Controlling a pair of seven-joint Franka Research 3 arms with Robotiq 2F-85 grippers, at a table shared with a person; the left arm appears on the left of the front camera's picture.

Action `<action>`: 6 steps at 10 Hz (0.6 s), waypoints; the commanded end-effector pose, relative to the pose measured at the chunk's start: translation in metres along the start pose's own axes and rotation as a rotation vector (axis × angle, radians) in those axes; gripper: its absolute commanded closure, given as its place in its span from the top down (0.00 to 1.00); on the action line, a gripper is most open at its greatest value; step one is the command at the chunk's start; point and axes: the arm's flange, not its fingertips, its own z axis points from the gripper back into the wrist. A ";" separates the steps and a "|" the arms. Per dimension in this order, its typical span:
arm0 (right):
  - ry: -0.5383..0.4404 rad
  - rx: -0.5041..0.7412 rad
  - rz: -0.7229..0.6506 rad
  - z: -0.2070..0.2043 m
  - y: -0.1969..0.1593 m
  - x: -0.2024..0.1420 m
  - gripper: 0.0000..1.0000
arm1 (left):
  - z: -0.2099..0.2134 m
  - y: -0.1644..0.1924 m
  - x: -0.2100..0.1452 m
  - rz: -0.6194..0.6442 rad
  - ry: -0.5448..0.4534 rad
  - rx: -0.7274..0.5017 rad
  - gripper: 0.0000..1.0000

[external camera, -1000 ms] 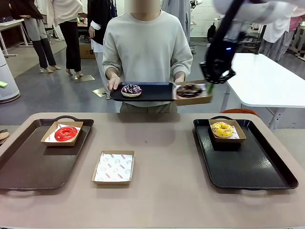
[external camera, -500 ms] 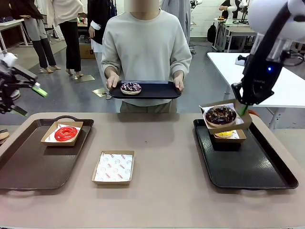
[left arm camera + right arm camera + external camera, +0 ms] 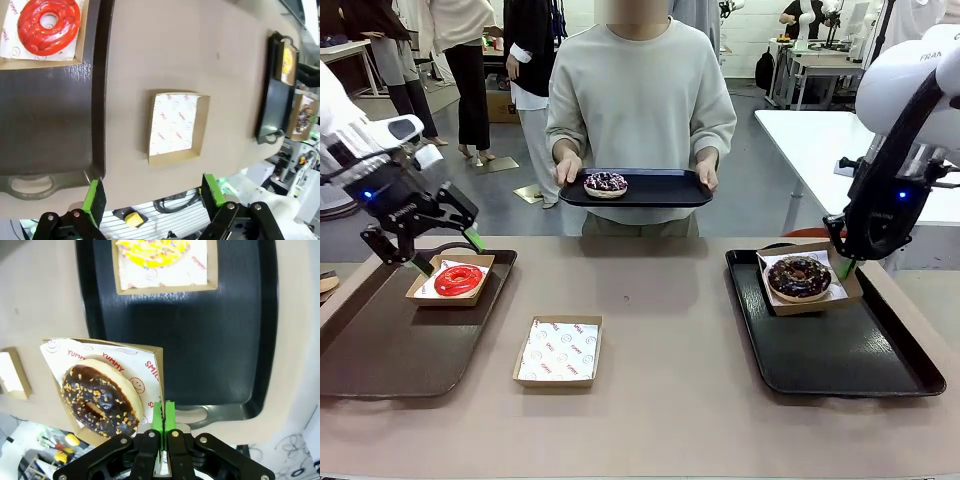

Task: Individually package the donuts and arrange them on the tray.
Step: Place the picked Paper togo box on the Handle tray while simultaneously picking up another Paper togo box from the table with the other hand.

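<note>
pinching box (image 3: 817, 305), chocolate donut (image 3: 800, 277) beside right jaws

light: bright, even, overhead | shadows: soft | glare: on red donut (image 3: 458, 280) (small highlights) | wrist edges: bowed

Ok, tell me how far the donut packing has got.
Done: red donut boxed on the left tray, yellow donut boxed on the right tray. In hand: right gripper is shut on the box with the chocolate donut, at the right tray. Left: sprinkled donut lies unboxed on the person's tray; an empty box waits on the table; left gripper is open.
</note>
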 end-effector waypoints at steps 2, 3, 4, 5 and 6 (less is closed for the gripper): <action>0.012 -0.046 -0.009 -0.014 -0.006 0.003 0.01 | -0.029 -0.010 0.001 0.015 -0.021 0.097 1.00; 0.020 -0.059 -0.001 -0.020 -0.009 0.004 0.01 | -0.041 -0.014 0.002 0.005 -0.029 0.133 1.00; 0.027 -0.056 0.003 -0.024 -0.011 0.004 0.01 | -0.052 -0.018 0.002 -0.002 -0.034 0.163 1.00; 0.043 -0.078 0.008 -0.031 -0.013 0.003 0.01 | -0.063 -0.023 0.001 -0.009 -0.033 0.181 1.00; 0.063 -0.094 0.021 -0.036 -0.015 0.003 0.01 | -0.076 -0.028 -0.002 -0.022 -0.022 0.200 1.00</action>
